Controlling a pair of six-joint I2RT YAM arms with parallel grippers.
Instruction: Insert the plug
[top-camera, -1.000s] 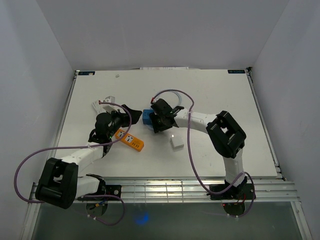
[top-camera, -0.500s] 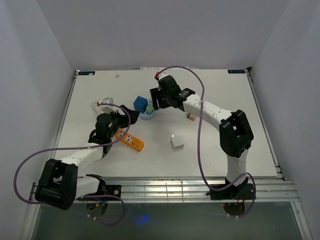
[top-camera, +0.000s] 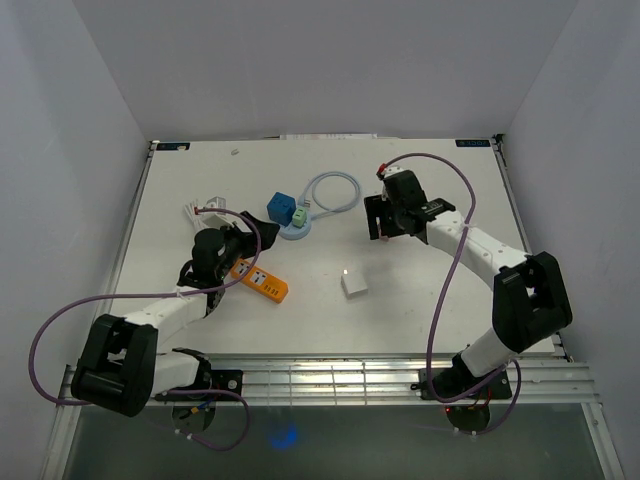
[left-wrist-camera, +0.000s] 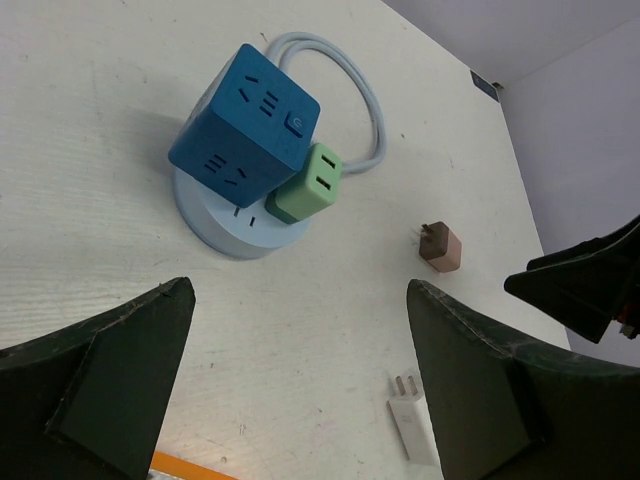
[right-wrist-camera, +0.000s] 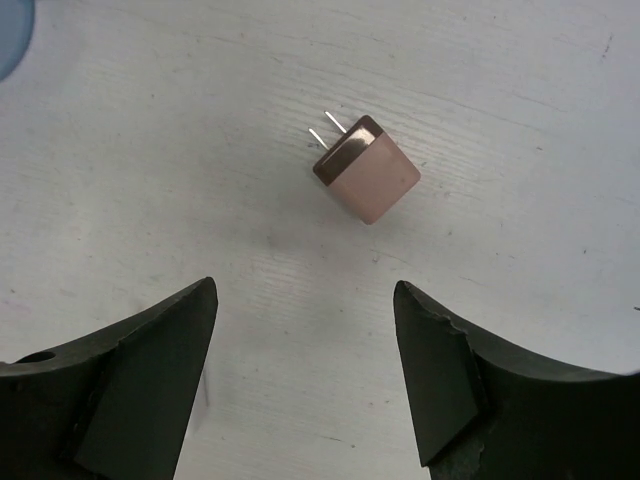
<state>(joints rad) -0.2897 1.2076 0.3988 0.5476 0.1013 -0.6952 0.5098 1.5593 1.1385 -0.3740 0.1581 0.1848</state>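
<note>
A blue cube socket stands on a round pale-blue base, with a green plug in its side; both also show in the left wrist view, cube and green plug. A pink plug lies loose on the table, prongs pointing up-left, just ahead of my open, empty right gripper, which hovers over it. A white plug lies further forward. My left gripper is open and empty, near the cube.
An orange power strip lies beside the left gripper. The base's pale cable loops behind the cube. A small white clip lies at the left. Walls close in the table on three sides.
My right gripper has left the blue cube and swung right to hover over the pink plug. The cube now stands free on its base. The left arm has not moved.
</note>
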